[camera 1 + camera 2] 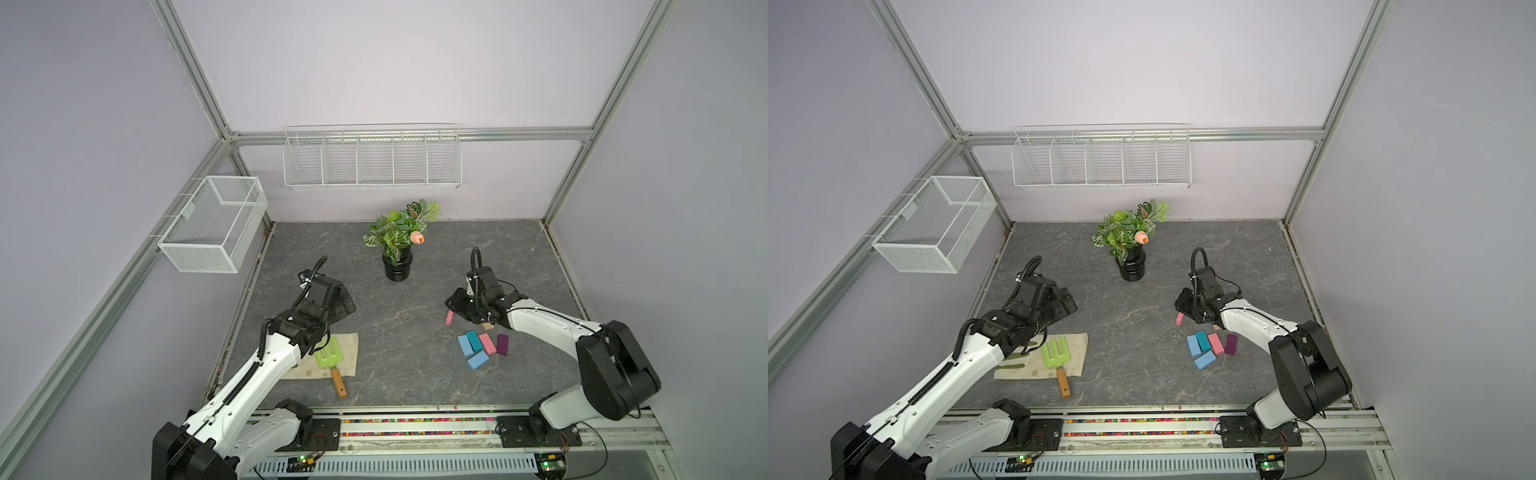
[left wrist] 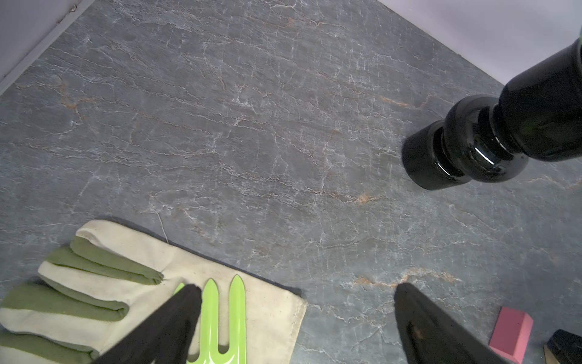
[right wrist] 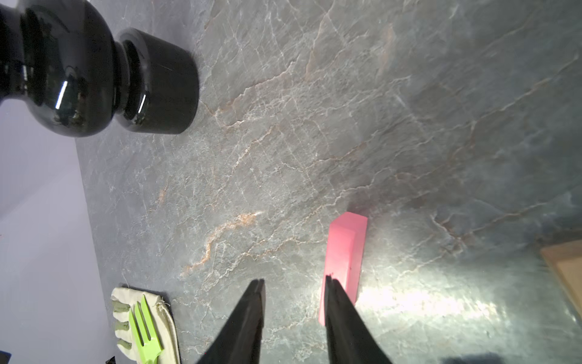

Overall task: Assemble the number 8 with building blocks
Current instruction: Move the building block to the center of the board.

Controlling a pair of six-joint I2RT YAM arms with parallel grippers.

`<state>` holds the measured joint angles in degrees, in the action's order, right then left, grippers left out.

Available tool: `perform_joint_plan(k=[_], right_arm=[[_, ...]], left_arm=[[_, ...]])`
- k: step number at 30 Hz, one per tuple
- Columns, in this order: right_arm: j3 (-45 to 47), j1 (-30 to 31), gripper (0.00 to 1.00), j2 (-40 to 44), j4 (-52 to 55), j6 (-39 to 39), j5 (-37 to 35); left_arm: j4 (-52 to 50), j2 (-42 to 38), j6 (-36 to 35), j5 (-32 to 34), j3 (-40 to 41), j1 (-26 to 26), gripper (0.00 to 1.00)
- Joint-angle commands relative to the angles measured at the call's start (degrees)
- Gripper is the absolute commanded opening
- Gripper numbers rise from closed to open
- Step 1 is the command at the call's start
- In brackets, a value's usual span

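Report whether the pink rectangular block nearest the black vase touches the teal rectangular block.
Apart. Both top views show bare grey tabletop between this pink rectangular block and the teal rectangular block in the cluster.

Stereo pair overhead, from front; wrist cams low, both catching vase (image 2: 466,148)

Green fork (image 1: 328,353) lies on glove (image 1: 348,362); black vase (image 1: 397,267) stands apart.
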<state>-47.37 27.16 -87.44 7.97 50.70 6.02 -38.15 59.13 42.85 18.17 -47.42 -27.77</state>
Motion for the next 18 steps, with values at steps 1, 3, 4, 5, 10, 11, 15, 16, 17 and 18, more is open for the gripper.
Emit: perform_joint_plan(k=[1, 3, 4, 5, 10, 11, 15, 16, 17, 18], right_arm=[[0.0, 0.4, 0.36, -1.4, -0.6, -0.6, 0.7], [0.3, 0.5, 0.36, -0.2, -0.4, -1.2, -0.3], [0.4, 0.6, 0.36, 1.2, 0.4, -1.7, -1.3], [0.5, 0.7, 0.36, 2.7, 1.1, -2.3, -2.3], [-0.1, 0.7, 0.27, 10.9, 10.0, -4.6, -9.1], [0.0, 0.8, 0.16, 11.7, 11.4, -4.8, -10.0], [1.4, 0.7, 0.07, 11.9, 13.3, -5.6, -11.8], [2.0, 0.6, 0.07, 11.6, 12.7, -5.6, -11.7], [2.5, 0.6, 0.07, 11.1, 12.2, -5.5, -11.5], [2.9, 0.6, 0.07, 10.2, 11.4, -5.6, -11.0]], left_arm=[[-0.1, -0.6, 0.4, 0.7, 0.6, -0.3, 1.0], [-0.3, -0.7, 0.6, 0.9, 0.6, -0.3, 1.0], [-0.3, -0.7, 0.3, 1.1, 0.6, -0.3, 1.0], [-0.3, -0.7, 0.3, 1.2, 0.6, -0.3, 1.0], [0.2, -0.6, 0.3, 1.0, 0.5, -0.3, 0.99], [0.3, -0.4, 0.3, 0.9, 0.5, -0.3, 1.0], [0.5, -0.3, 0.4, 0.6, 0.6, -0.3, 1.0], [0.5, -0.2, 0.5, 0.6, 0.6, -0.3, 0.99], [0.5, -0.2, 0.4, 0.5, 0.5, -0.3, 1.0], [0.5, -0.2, 0.4, 0.4, 0.5, -0.3, 1.0]])
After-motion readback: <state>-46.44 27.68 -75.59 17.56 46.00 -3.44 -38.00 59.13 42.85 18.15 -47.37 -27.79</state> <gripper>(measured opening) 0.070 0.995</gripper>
